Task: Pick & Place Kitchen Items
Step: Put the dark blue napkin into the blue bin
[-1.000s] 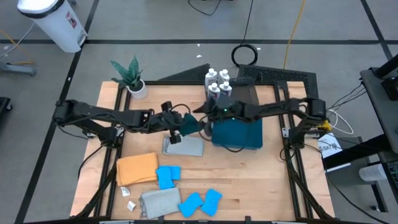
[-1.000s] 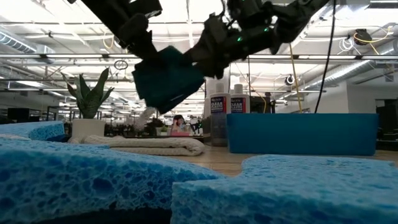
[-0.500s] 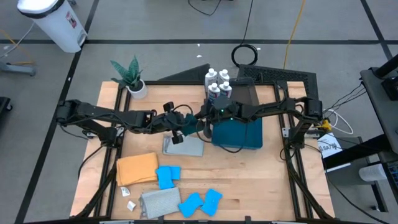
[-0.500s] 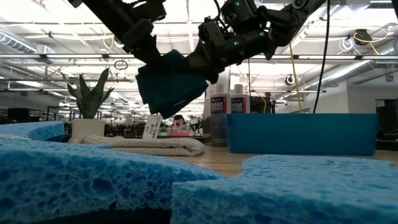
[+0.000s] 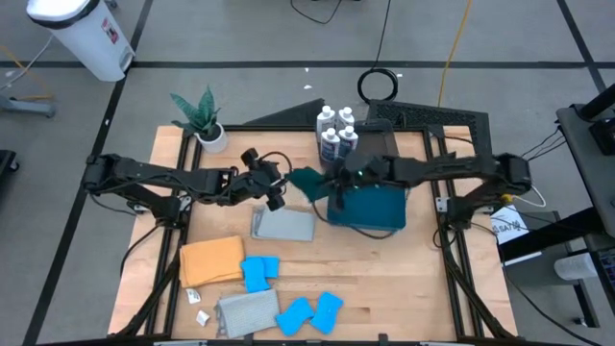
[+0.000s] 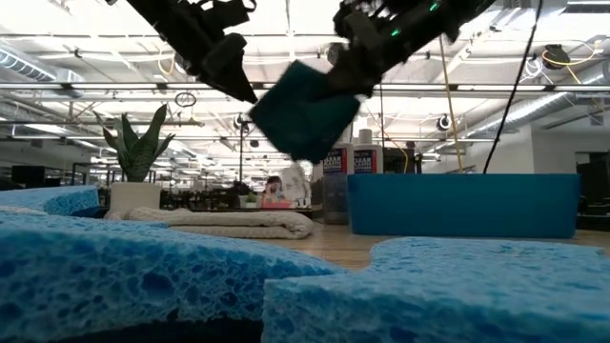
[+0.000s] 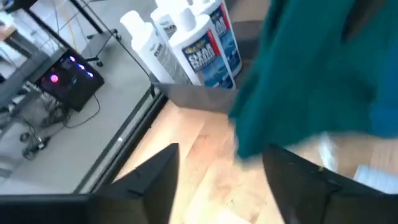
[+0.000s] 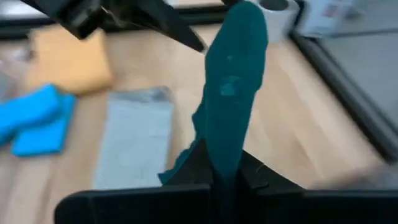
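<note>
Cloth: a dark green cloth (image 5: 307,181) is held in the air, clamped between the closed fingers of the right gripper (image 5: 333,185); its free part hangs toward the left gripper.
Right gripper: closed on the cloth's edge, as shown in the right wrist view (image 8: 227,165); it is held above the far left corner of the blue bin (image 5: 380,207).
Left gripper: (image 5: 270,188) open, with nothing between its fingers (image 7: 155,177); it is placed just beside the cloth (image 7: 311,81), apart from it.
Bottles: four white bottles (image 5: 336,130) are grouped beyond the right gripper, past the bin.
Grey cloth: a folded grey cloth (image 5: 284,225) is laid on the table (image 5: 384,279) just below the left gripper.
Other items: an orange cloth (image 5: 211,260), blue sponges (image 5: 259,272) and a second grey cloth (image 5: 247,312) are spread well apart from both grippers, toward the table's front.
Plant: (image 5: 204,117) is set at the far corner behind the left arm.
</note>
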You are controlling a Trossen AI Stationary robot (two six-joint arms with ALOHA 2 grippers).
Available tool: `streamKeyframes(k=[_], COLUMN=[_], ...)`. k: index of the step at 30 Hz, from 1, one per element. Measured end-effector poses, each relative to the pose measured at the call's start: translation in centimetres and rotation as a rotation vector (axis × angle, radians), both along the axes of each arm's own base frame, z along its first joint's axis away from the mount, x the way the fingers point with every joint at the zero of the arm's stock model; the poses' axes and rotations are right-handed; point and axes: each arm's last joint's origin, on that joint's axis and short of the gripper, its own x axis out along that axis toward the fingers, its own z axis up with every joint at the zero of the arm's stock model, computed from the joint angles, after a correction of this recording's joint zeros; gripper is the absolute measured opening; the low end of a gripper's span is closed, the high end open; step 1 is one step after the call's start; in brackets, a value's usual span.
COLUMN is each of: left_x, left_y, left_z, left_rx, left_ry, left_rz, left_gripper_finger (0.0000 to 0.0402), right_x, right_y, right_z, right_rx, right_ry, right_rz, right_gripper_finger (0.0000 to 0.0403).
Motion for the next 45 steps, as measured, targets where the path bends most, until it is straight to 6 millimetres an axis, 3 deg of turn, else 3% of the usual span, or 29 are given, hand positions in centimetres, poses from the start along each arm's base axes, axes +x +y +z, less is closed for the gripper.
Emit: streamKeyframes(k=[6,11,14,27,37,41,45], left_x=[0.0,0.0,0.0,-0.1,-0.1,-0.1,-0.1], left_y=[0.0,0.3,0.9,2.7,2.6,2.6,2.6], left_z=[-0.1,-0.1,-0.1,-0.1,-0.2,-0.2,-0.2], left_rx=[0.041,0.046,0.045,-0.007,-0.091,-0.107,-0.125], left_ry=[0.049,0.049,0.050,0.036,0.000,-0.012,-0.025], left_rz=[-0.041,-0.032,-0.011,0.009,-0.008,0.003,0.018], left_gripper_finger=[0.0294,0.0312,0.0314,0.0310,0.0310,0.0310,0.0310], right_x=[-2.8,-5.8,-7.4,-10.3,-11.5,-12.0,-12.3], right_y=[3.9,6.1,7.0,6.4,6.5,6.4,6.3], right_z=[0.3,0.2,-1.0,-7.1,-9.6,-10.4,-10.9], right_rx=[-0.034,0.070,0.123,0.336,0.370,0.347,0.301], right_ry=[0.029,-0.031,-0.041,-0.049,-0.016,0.011,0.043], right_rz=[-0.217,-0.351,-0.380,-0.562,-0.597,-0.599,-0.577], right_gripper_finger=[0.0001,0.0001,0.0001,0.0000,0.0002,0.0027,0.0077])
